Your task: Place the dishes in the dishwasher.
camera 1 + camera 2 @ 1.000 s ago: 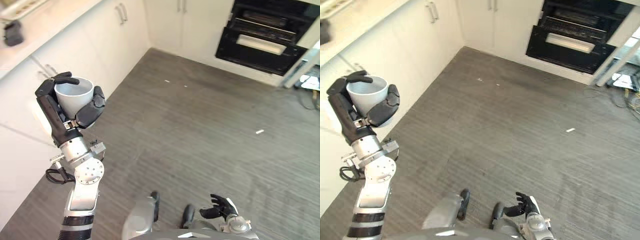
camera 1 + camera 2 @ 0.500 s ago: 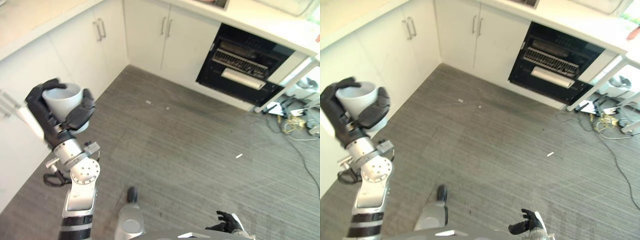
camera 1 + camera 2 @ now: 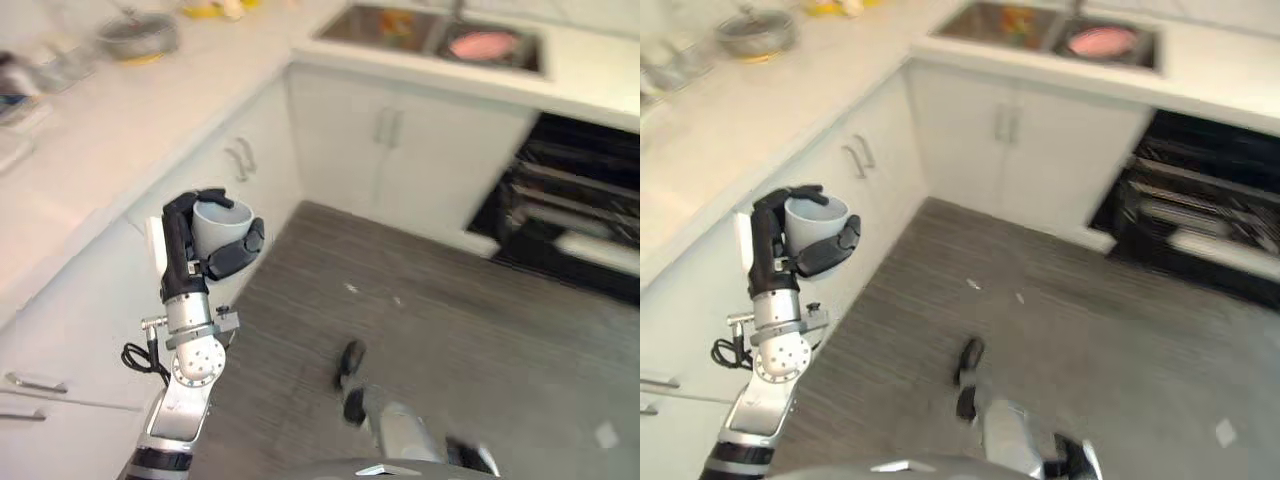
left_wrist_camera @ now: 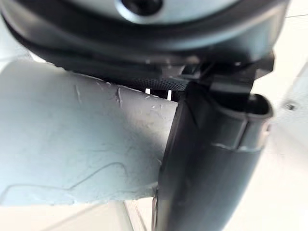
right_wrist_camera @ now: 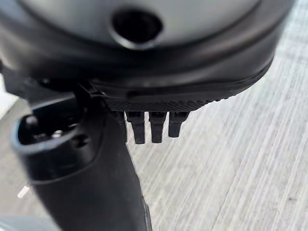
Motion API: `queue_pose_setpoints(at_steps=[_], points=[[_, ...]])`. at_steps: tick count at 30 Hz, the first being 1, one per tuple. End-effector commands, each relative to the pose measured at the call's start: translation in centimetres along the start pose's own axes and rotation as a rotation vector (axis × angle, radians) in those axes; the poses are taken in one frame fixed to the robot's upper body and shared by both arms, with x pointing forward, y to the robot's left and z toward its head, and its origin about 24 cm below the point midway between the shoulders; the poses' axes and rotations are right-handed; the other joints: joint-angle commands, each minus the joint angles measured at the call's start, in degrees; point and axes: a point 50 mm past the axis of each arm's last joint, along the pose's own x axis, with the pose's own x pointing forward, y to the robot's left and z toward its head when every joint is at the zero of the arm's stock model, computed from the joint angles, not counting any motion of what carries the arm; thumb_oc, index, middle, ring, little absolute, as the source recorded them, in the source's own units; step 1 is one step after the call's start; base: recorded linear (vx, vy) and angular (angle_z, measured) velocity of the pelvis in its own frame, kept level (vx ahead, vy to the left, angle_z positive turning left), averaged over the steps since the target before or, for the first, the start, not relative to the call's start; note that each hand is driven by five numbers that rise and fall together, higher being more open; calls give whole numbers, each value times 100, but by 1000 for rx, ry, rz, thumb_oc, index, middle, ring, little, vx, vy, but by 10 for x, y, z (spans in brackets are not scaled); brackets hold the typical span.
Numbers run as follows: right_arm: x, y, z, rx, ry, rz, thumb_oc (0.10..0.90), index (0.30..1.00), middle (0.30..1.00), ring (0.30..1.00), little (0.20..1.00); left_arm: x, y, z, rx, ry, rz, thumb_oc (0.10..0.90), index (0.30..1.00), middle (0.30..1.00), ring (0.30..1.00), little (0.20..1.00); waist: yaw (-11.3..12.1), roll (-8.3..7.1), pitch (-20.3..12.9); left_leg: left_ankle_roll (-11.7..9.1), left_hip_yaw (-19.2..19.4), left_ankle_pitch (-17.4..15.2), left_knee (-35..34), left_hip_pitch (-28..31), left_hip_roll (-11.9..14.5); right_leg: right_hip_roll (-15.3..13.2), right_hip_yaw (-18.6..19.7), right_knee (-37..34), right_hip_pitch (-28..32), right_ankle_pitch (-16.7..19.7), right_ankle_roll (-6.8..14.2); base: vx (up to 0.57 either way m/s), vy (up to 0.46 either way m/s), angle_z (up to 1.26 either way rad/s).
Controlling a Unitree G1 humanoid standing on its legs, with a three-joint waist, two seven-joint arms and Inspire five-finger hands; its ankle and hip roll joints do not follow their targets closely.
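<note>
A pale grey cup (image 3: 213, 221) stands upright in my left hand (image 3: 181, 256), which is raised in front of the white corner cabinets. The fingers and thumb curl round its wall. In the left wrist view the cup (image 4: 72, 144) lies against the palm, with the thumb (image 4: 207, 163) across it. The black open dishwasher (image 3: 585, 225), with its racks showing, is at the far right under the counter. My right hand (image 5: 82, 168) hangs low over the grey floor, its fingers (image 5: 151, 126) relaxed and holding nothing.
A white L-shaped counter (image 3: 120, 120) runs along the left and the back. A sink (image 3: 440, 35) with a pink thing in it is set into the counter, and a pot (image 3: 135, 35) stands at the far left. White cabinet doors (image 3: 400, 150) face the grey plank floor (image 3: 480, 340).
The whole picture has swung, so the counter and sink have come into sight and the dishwasher sits at the right edge. The cup stays in my left hand.
</note>
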Motion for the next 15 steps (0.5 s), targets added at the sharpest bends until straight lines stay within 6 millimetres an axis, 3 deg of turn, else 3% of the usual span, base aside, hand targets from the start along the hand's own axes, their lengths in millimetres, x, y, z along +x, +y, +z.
queue_pose_setpoints(at_steps=[1,3,5,6,7,10,11,13,14,15], points=[[4,13,38,-17,-133,11,800,900,900,900,900,27,15,70,-71,-406,11,400,300,300,300,300,-135,-461,-38,390,20,702,-1205,-1542,884,-331,936,-290,1942,-164,2054,172,-51,-26],[5,8,39,0,-135,-6,800,900,900,900,900,25,16,70,-83,-400,3,400,300,300,300,300,-122,-417,-39,309,35,690,-727,-1626,931,-272,985,-378,2097,-220,1978,238,-97,-20],[7,-1,51,27,-177,-30,800,900,900,900,900,24,15,71,-105,-402,-23,400,300,300,300,300,-110,-460,165,-120,172,1315,1272,-2237,1202,-156,1188,-538,2499,-399,1719,235,-193,-64],[8,-5,56,32,-184,-38,800,900,900,900,900,25,14,73,-109,-408,-34,400,300,300,300,300,-55,-522,234,-184,141,1514,1663,-2517,1153,-218,1199,-600,2588,-422,1661,124,-144,-106],[8,-6,63,40,-203,-42,800,900,900,900,900,26,14,73,-111,-411,-36,400,300,300,300,300,-7,-567,304,-182,41,1497,2033,-2665,1066,-236,1272,-625,2663,-447,1613,135,-60,-106],[8,-6,78,38,-248,-39,800,900,900,900,900,25,10,73,-135,-397,-54,400,300,300,300,300,93,-545,353,-5,1,1305,1578,-3015,1034,-247,1497,-845,2898,-493,1678,230,34,-94],[8,-7,85,30,-271,-44,800,900,900,900,900,24,9,74,-140,-397,-57,400,300,300,300,300,183,-529,353,89,-147,1127,1138,-3078,881,-241,1648,-908,2969,-501,1747,360,117,-92],[7,-8,96,16,-312,-43,800,900,900,900,900,23,9,73,-125,-396,-68,400,300,300,300,300,350,-471,306,216,-804,940,208,-3094,435,-160,1972,-871,2992,-511,1845,304,104,-118],[6,-7,100,4,-336,-39,800,900,900,900,900,22,9,73,-119,-394,-68,400,300,300,300,300,453,-445,297,263,-1262,1085,-224,-3055,242,-88,2192,-807,2974,-532,1854,181,39,-170],[6,-7,100,4,-335,-39,800,900,900,900,900,22,9,73,-119,-392,-69,400,300,300,300,300,455,-456,279,264,-1266,1051,-275,-3009,238,-94,2197,-819,3000,-573,1855,184,41,-153]])
